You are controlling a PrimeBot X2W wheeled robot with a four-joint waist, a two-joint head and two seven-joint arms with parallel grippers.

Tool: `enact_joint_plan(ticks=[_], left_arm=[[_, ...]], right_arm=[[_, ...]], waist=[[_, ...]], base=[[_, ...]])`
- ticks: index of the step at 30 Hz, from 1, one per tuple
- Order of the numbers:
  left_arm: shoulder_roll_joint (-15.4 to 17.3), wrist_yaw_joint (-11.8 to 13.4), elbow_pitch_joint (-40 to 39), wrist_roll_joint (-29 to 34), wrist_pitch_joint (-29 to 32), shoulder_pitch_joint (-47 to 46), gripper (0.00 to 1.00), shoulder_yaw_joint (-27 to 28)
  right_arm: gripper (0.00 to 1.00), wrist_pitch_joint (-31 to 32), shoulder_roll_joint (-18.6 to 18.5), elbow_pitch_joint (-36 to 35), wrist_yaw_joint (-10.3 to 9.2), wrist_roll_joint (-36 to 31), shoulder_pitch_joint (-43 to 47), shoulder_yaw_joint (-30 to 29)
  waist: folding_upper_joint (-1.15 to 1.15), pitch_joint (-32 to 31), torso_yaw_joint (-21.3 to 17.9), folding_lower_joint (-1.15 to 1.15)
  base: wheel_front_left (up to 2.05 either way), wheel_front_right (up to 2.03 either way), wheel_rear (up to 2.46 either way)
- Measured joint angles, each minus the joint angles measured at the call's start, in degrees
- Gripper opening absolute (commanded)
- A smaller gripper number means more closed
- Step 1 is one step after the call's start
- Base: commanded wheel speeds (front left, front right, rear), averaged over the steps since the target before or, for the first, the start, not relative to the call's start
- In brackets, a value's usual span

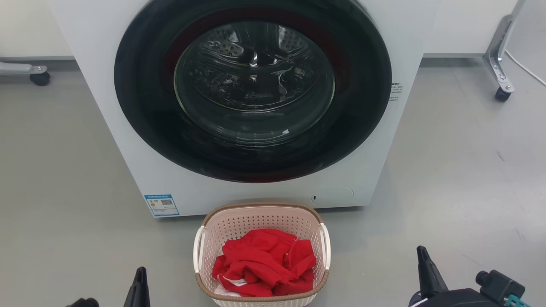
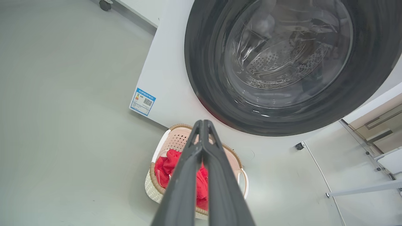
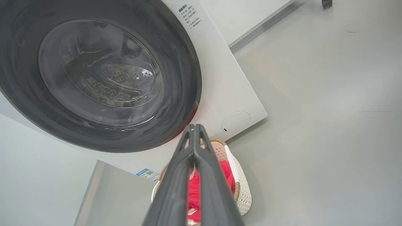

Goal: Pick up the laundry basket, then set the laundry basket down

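Observation:
The laundry basket (image 1: pixel 256 224), pale pink and perforated with a brown rim and white side handles, stands on the grey floor just in front of the washer. Red cloth (image 1: pixel 264 262) lies bunched inside it. My left gripper (image 1: pixel 140 273) is at the lower left, well apart from the basket's left handle (image 1: pixel 198 251). My right gripper (image 1: pixel 422 252) is at the lower right, away from the right handle (image 1: pixel 326 245). In the wrist views the left gripper (image 2: pixel 202 123) and the right gripper (image 3: pixel 194 127) each have their fingers pressed together, holding nothing, above the basket (image 2: pixel 176 139) (image 3: pixel 243 191).
A white front-loading washer (image 1: pixel 128 140) with a dark round door (image 1: pixel 251 89) rises right behind the basket. Caster-wheeled frame legs stand at the far left (image 1: pixel 40 77) and far right (image 1: pixel 502 91). Open grey floor (image 1: pixel 460 179) spreads on both sides.

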Motion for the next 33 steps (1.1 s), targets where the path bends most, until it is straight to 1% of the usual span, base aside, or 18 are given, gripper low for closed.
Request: enact_joint_plan(ticks=[4, 18, 22, 25, 29, 33], left_arm=[[-0.11, -0.91, 0.55, -3.19, 1.01, -0.21, 0.00, 0.58], [-0.51, -2.85, 1.69, -13.68, 3.77, -2.32, 0.00, 2.74], [-0.57, -3.05, 2.03, -16.75, 4.56, -2.85, 0.00, 3.34], [-0.59, -3.93, 2.25, -18.60, 5.15, -3.47, 0.00, 3.96], [-0.64, -4.11, 2.72, -21.09, 5.87, -3.59, 0.00, 4.32], [-0.73, -4.97, 3.07, -24.24, 6.55, -4.39, 0.00, 4.87]], right_arm=[[0.00, 0.94, 0.08, 0.29, 0.51, 3.01, 0.00, -1.22], [0.00, 3.77, 0.38, 1.05, 2.53, 13.49, -1.20, -5.34], [0.00, 4.55, 0.46, 1.43, 3.13, 16.30, -1.20, -6.51], [0.00, 5.19, 0.51, 1.69, 3.54, 18.63, -1.23, -7.36], [0.00, 5.77, 0.55, 1.94, 4.03, 20.92, -1.36, -8.27], [0.00, 6.56, 0.60, 2.24, 4.55, 23.83, -1.73, -9.40]], waist=[[0.00, -0.01, 0.10, 0.00], [0.00, -0.04, 0.46, 0.00], [0.00, -0.05, 0.56, 0.00], [0.00, -0.06, 0.64, 0.00], [0.00, -0.06, 0.72, 0.00], [0.00, -0.07, 0.82, 0.00]], base=[[0.00, 0.00, 0.00], [0.00, 0.00, 0.00], [0.00, 0.00, 0.00], [0.00, 0.00, 0.00], [0.00, 0.00, 0.00], [0.00, 0.00, 0.00]])
